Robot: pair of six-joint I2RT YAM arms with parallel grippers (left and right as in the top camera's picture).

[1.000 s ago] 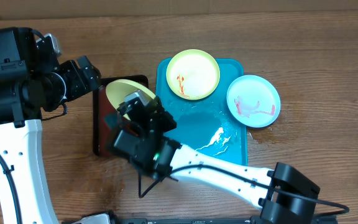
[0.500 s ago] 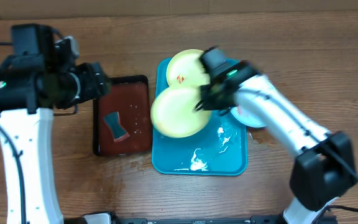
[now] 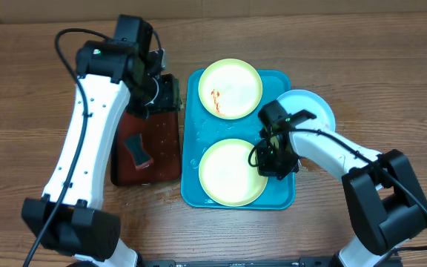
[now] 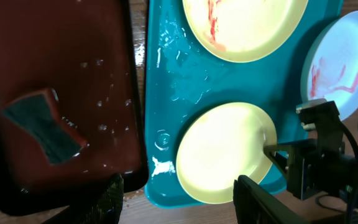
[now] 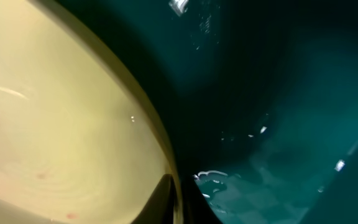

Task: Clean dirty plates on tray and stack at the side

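Note:
The turquoise tray [image 3: 286,185] holds two yellow-green plates. The back plate [image 3: 230,89] has a red smear. The front plate [image 3: 232,172] lies flat and looks clean; it also shows in the left wrist view [image 4: 225,152]. My right gripper [image 3: 267,157] is shut on this plate's right rim, seen close in the right wrist view [image 5: 178,200]. The light-blue plate [image 3: 313,107] with red smears sits off the tray's right edge, partly under my right arm. My left gripper [image 3: 163,93] is open and empty [image 4: 179,202], above the red-brown tray.
A black-rimmed red-brown tray [image 3: 165,159] lies left of the turquoise tray, wet, with a sponge [image 3: 136,147] in it. Water and foam streaks lie on the turquoise tray floor [image 4: 166,93]. A cardboard wall runs along the back.
My right gripper carried the yellow-green plate from the red-brown tray across to the front of the turquoise tray. My left arm swung right, over the red-brown tray's back end.

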